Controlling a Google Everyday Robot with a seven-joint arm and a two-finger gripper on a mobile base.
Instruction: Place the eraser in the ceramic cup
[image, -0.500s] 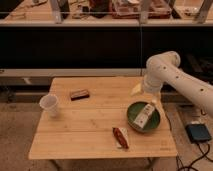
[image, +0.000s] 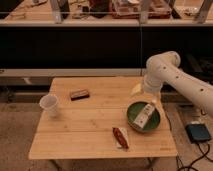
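Observation:
The eraser (image: 79, 94), a small dark flat block, lies on the back left part of the wooden table (image: 90, 140). To its left, near the table's left edge, the white ceramic cup (image: 49, 105) stands upright. My white arm (image: 165, 70) reaches in from the right. My gripper (image: 136, 90) hangs over the table's back right area, just behind the green bowl and well to the right of the eraser. It holds nothing.
A dark green bowl (image: 131, 119) with a white tube (image: 144, 114) in it sits at the table's right. A reddish-brown packet (image: 120, 137) lies near the front edge. Dark shelving runs behind the table. A dark box (image: 199, 132) with a cable is on the floor at the right.

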